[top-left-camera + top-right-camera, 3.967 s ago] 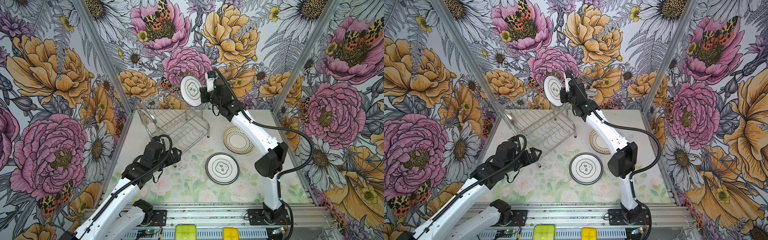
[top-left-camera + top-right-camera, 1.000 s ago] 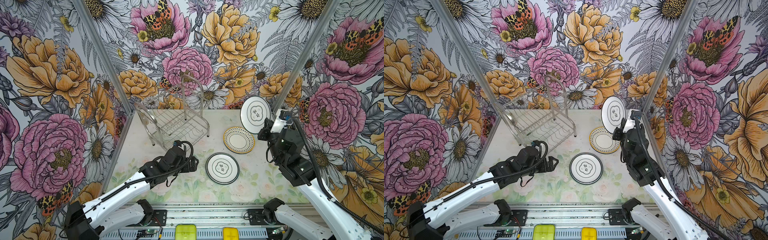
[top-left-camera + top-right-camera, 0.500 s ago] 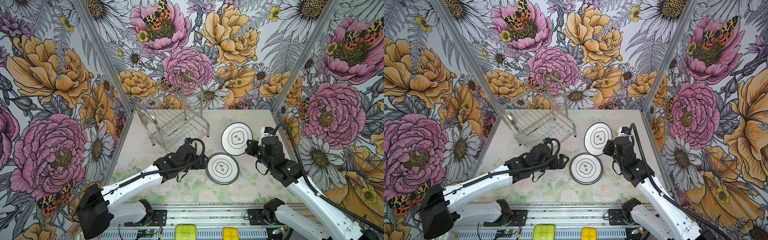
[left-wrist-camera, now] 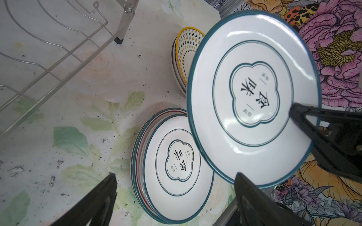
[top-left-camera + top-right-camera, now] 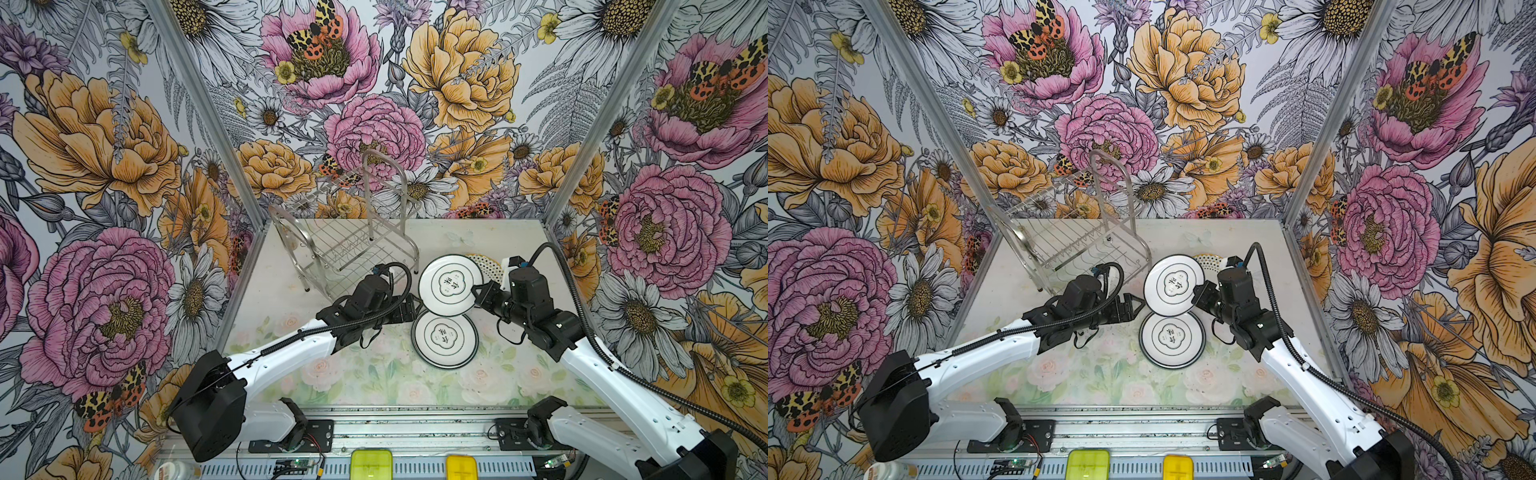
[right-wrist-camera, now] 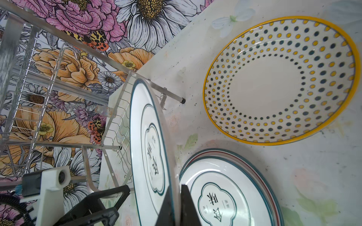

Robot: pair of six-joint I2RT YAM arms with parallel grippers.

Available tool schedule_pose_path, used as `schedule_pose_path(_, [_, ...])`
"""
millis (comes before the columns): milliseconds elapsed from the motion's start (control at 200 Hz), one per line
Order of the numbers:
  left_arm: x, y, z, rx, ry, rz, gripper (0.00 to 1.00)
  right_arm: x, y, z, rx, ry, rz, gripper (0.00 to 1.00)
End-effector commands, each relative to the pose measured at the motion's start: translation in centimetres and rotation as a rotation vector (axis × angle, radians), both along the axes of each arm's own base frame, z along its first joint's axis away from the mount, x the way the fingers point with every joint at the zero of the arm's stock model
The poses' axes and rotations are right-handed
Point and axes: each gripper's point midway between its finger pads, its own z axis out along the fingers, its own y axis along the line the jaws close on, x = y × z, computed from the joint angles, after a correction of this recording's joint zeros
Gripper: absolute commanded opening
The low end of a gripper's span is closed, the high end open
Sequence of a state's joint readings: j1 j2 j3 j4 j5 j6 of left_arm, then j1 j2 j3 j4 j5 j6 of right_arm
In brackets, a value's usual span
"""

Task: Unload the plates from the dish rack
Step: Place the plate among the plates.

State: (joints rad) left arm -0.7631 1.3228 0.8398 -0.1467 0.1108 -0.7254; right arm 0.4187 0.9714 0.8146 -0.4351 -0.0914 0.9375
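Floral tabletop (image 5: 286, 291): teal-rimmed stack (image 5: 445, 338), dotted stack (image 5: 487, 263) beside dish rack (image 5: 353, 245). My right pincer (image 5: 477, 291) clamped on teal-rimmed plate (image 5: 450, 284); left pincer (image 5: 409, 308) apart.

In both top views the dotted plate (image 5: 486, 264) shows only as a sliver right of centre — the held plate (image 5: 451, 285) and the right arm (image 5: 536, 316) cover the rest. The held plate also hides the upper edge of the stack (image 5: 444, 338) just below it; its plates cannot be counted. In the right wrist view the held plate and the right gripper (image 6: 176, 192) run off the frame's edge, and the dish rack (image 6: 78, 94) is cropped and partly blurred. The small characters (image 4: 265, 74) on the plates are unreadable.
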Motion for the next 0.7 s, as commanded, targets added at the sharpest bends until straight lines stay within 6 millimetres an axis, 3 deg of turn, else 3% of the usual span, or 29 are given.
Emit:
schedule_pose_path(0, [0.7, -1.1, 1.3, -0.081, -0.03, -0.03, 0.92, 1.1, 1.3, 1.9, 0.106, -0.063, 0.02, 0.0])
schedule_pose_path(185, [1.5, -1.4, 1.3, -0.11, -0.033, -0.025, 0.89, 1.6, 2.5, 1.6, 0.183, -0.064, 0.046, 0.0])
schedule_pose_path(270, [2.1, -1.7, 0.9, -0.124, -0.018, -0.034, 0.82, 1.8, 3.1, 1.6, 0.222, -0.066, 0.06, 0.0])
schedule_pose_path(490, [2.6, -2.8, 0.7, -0.152, 0.002, -0.066, 0.53, 1.9, 3.7, 1.4, 0.257, -0.056, 0.084, 0.0])
schedule_pose_path(696, [2.5, -3.1, 1.0, -0.174, -0.002, -0.078, 0.34, 1.8, 4.1, 0.6, 0.273, -0.036, 0.101, 0.0])
